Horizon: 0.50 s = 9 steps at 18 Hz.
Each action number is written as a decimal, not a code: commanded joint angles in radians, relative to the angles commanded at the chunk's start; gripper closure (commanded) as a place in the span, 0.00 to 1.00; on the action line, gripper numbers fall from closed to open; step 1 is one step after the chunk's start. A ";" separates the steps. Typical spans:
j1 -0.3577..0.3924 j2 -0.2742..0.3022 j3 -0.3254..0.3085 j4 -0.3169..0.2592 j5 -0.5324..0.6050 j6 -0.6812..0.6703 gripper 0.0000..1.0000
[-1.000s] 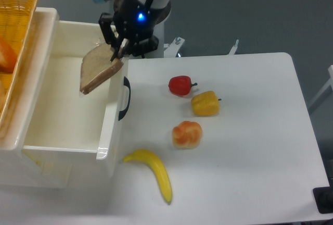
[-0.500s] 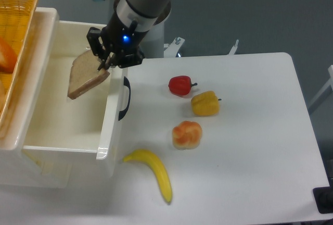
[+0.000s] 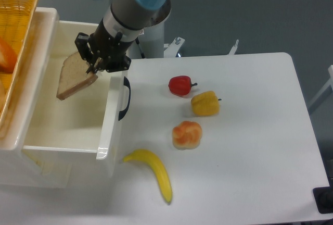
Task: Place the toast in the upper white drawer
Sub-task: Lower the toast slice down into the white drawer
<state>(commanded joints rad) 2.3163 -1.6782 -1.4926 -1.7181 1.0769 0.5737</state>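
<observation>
The toast [image 3: 74,77] is a flat speckled light-brown slice, tilted, hanging over the open upper white drawer [image 3: 110,131], which has a black curved handle [image 3: 124,98] on its front. My gripper [image 3: 92,64] is shut on the toast's upper right edge and holds it above the drawer's inside, clear of the drawer floor. The toast lies left of the drawer's front wall.
A yellow wicker basket [image 3: 15,32] with an orange item sits at the upper left above the drawer. On the white table lie a red pepper [image 3: 180,85], a yellow pepper [image 3: 205,103], a bread roll [image 3: 187,134] and a banana [image 3: 154,171].
My gripper has carried the toast leftward, from over the drawer's front wall to well over the drawer's inside. Nothing else has moved.
</observation>
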 joint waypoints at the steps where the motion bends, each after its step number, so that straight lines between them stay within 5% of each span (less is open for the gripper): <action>1: -0.002 0.000 0.000 -0.002 0.000 0.000 0.88; 9: -0.025 -0.005 -0.002 -0.002 0.002 -0.002 0.83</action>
<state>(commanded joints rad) 2.2918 -1.6828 -1.4941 -1.7196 1.0784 0.5722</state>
